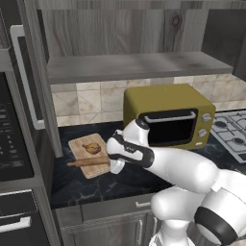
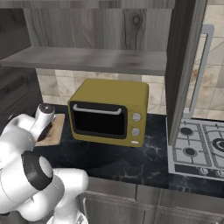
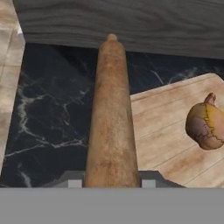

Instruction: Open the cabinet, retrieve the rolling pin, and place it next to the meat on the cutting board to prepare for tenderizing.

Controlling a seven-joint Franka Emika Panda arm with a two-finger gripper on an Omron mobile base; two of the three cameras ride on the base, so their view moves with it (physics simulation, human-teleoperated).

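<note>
Going left to right in the left base view: the rolling pin lies across the near edge of the cutting board, with the meat just beyond it. To their right, the gripper is clamped on the pin's right end. The yellow toaster oven sits further right.

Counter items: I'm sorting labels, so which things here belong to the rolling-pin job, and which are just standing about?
Part of the job:
rolling pin, held in the pincer
meat
cutting board
cabinet, doors open

Just standing about:
toaster oven
stove
</note>
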